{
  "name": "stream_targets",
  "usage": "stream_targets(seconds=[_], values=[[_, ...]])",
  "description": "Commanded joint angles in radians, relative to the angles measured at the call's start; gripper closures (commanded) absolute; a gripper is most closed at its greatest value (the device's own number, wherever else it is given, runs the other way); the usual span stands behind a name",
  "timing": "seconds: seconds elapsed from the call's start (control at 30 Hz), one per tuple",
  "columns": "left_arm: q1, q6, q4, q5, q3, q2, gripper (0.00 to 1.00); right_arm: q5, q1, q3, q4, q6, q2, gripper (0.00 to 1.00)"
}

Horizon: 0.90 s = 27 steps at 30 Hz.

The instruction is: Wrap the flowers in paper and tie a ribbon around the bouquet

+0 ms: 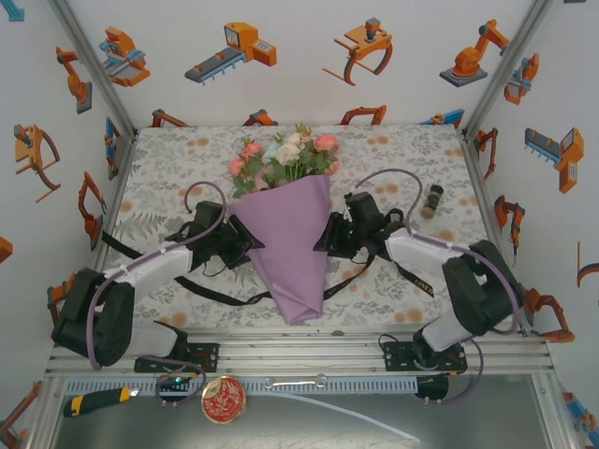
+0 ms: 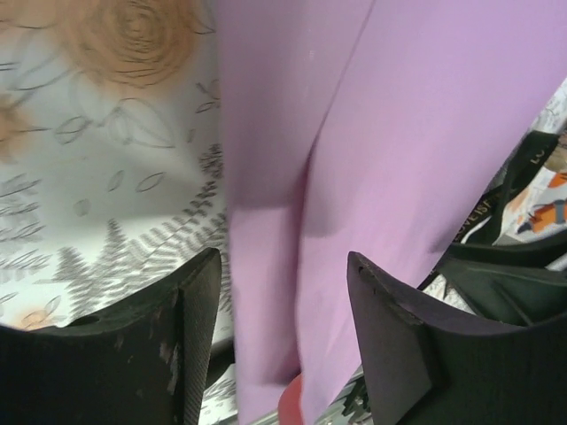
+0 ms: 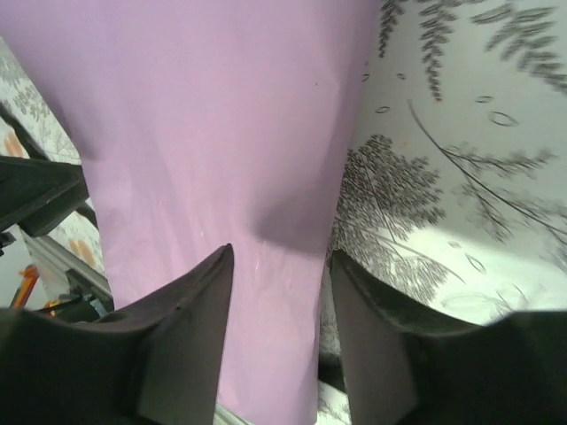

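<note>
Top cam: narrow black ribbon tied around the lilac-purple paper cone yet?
No: the black ribbon lies loose on the tablecloth; nothing crosses the lilac-purple paper cone.

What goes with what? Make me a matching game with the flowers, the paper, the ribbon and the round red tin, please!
Things:
1. flowers
2. paper
3. ribbon
4. round red tin

Where or how:
A. black, lying flat on the tablecloth
B. off the tablecloth, at the near edge
C. rolled into a purple cone
D. poking out of the cone's far end

Pairs: 1-D, 2-C, 3-A, 4-B
</note>
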Motion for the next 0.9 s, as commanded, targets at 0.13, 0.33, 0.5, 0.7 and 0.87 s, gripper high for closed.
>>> stream_targets(seconds=[0.13,0.33,0.5,0.7,0.87], values=[[0.116,0.091,-0.414,-0.264,0.068,-0.308,0.42,0.328,-0.174,-0.001,-0.27,-0.046,-0.307,0.44],[0.264,0.052,-0.595,-0.25,0.013,-0.478,0.42,0.337,-0.333,-0.099,-0.342,0.012,-0.396,0.45],[0.302,-0.039,-0.714,-0.247,-0.041,-0.543,0.43,0.35,-0.359,-0.127,-0.304,-0.199,-0.314,0.42],[0.302,-0.186,-0.769,-0.248,-0.116,-0.605,0.44,0.258,-0.392,-0.083,-0.279,-0.323,-0.147,0.61],[0.303,-0.273,-0.75,-0.329,-0.153,-0.621,0.38,0.22,-0.392,-0.077,-0.244,-0.341,-0.211,0.95]])
